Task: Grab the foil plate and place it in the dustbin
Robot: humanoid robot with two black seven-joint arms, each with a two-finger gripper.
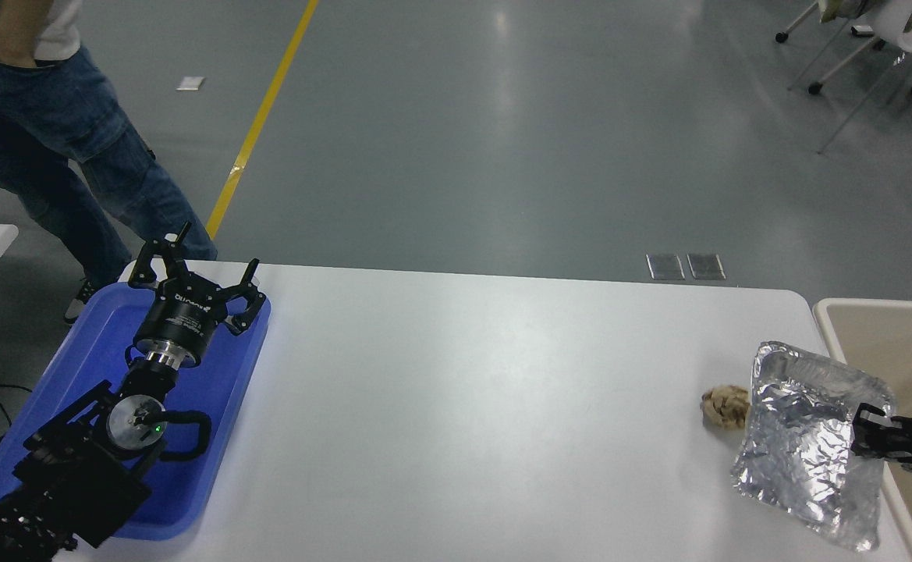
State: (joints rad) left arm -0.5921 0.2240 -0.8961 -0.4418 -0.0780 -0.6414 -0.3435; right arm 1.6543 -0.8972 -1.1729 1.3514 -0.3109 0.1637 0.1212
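Note:
The foil plate (pixel 807 437), shiny and wrinkled, hangs lifted and tilted over the table's right edge. My right gripper (pixel 867 437) comes in from the right edge and is shut on the plate's right rim. The dustbin (pixel 877 343), beige with a pale cream rim, stands just right of the table, partly behind the plate. My left gripper (pixel 190 269) is parked open above the blue tray at the lower left.
A small tan wrinkly lump (pixel 725 406) lies on the white table (pixel 463 406), touching the plate's left edge in the picture. A blue tray (pixel 214 406) lies under the left arm. A person in jeans (pixel 50 140) stands at the far left.

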